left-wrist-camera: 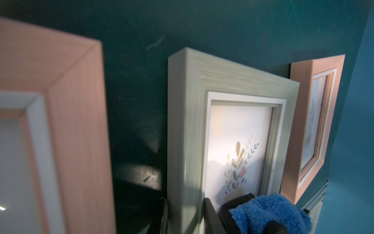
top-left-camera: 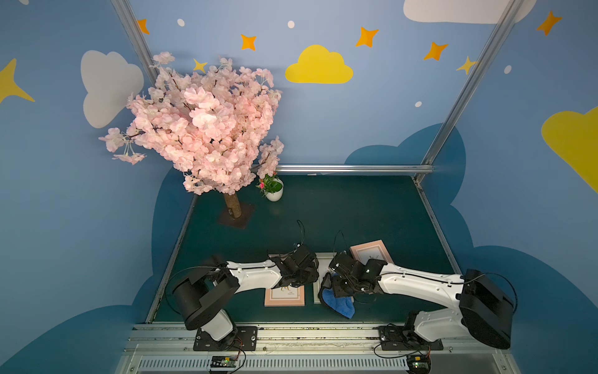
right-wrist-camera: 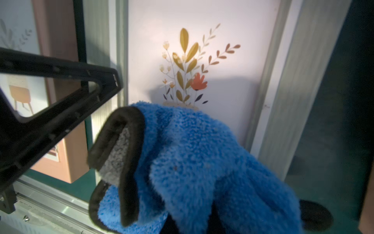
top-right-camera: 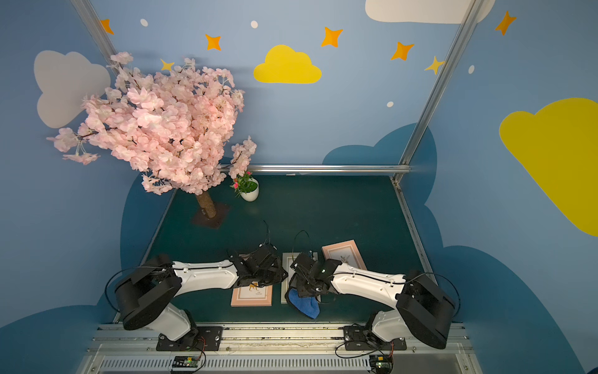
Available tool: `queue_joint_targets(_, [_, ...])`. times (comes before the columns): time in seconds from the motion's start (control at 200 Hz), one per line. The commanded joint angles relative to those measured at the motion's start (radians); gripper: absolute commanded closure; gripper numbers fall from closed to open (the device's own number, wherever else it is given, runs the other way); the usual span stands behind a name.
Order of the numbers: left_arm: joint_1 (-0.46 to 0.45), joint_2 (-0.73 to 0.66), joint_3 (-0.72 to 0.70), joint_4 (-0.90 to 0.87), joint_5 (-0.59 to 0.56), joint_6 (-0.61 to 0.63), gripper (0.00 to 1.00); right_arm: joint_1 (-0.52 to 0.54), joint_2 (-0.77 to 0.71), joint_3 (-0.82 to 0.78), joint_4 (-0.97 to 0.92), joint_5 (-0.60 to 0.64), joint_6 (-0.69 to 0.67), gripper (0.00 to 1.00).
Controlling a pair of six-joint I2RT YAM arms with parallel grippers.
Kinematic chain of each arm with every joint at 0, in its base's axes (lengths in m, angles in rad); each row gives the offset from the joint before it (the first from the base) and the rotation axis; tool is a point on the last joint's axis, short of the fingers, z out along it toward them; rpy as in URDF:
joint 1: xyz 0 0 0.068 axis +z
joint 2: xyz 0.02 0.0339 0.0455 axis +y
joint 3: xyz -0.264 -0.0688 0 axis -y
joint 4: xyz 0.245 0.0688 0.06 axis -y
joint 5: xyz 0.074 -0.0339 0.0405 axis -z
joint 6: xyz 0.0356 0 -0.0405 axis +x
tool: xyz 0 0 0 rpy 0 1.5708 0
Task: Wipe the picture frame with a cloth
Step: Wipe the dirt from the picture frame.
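Note:
The picture frame (left-wrist-camera: pixel 188 121) is pale grey-green with a flower print and lies flat on the green table between both arms (top-left-camera: pixel 322 259). My left gripper (left-wrist-camera: pixel 187 218) is shut on the frame's side rail, one finger on the outside and one on the glass side; in both top views it sits at the frame's left edge (top-left-camera: pixel 310 275). My right gripper (right-wrist-camera: pixel 190 222) is shut on the blue cloth (right-wrist-camera: pixel 192 162), which is bunched up with its dark edge folded over. The cloth rests on the frame's near end (top-left-camera: pixel 339 306) (top-right-camera: pixel 305 306), below the printed flowers (right-wrist-camera: pixel 188 66).
A pink frame (top-left-camera: pixel 284 296) lies left of the held frame and another pink frame (top-left-camera: pixel 370 251) lies behind to the right, partly under the right arm. A pink blossom tree (top-left-camera: pixel 200 129) and a small white plant pot (top-left-camera: pixel 274 192) stand at the back left. An aluminium rail (top-left-camera: pixel 291 333) runs along the front.

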Motion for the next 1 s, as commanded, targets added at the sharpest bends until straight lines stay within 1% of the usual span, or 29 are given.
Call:
queue_joint_targets(0.0, [0.0, 0.074, -0.037, -0.194, -0.022, -0.011, 0.97, -0.038, 0.044, -0.01, -0.113, 0.031, -0.02, 1.0])
queue_joint_targets(0.16, [-0.002, 0.065, -0.043, -0.202, -0.027, -0.007, 0.97, -0.134, 0.101, 0.02, -0.063, 0.02, -0.103, 1.0])
queue_joint_targets(0.275, [-0.002, 0.054, -0.061, -0.199, -0.033, -0.018, 0.97, -0.194, 0.17, 0.087, -0.041, 0.006, -0.167, 1.0])
queue_joint_targets(0.445, [-0.002, 0.042, -0.079, -0.187, -0.033, -0.028, 0.97, -0.242, 0.279, 0.204, -0.026, 0.003, -0.243, 1.0])
queue_joint_targets(0.586, [-0.002, 0.041, -0.083, -0.185, -0.033, -0.034, 0.97, -0.279, 0.332, 0.265, -0.026, -0.006, -0.26, 1.0])
queue_joint_targets(0.676, [-0.002, 0.044, -0.08, -0.18, -0.026, -0.033, 0.97, -0.279, 0.331, 0.271, -0.025, -0.011, -0.256, 1.0])
queue_joint_targets(0.801, [-0.002, 0.043, -0.075, -0.191, -0.031, -0.028, 0.97, -0.27, 0.305, 0.222, -0.023, -0.026, -0.23, 1.0])
queue_joint_targets(0.996, [-0.002, 0.032, -0.081, -0.191, -0.036, -0.033, 0.97, -0.191, 0.227, 0.088, -0.058, -0.028, -0.171, 1.0])
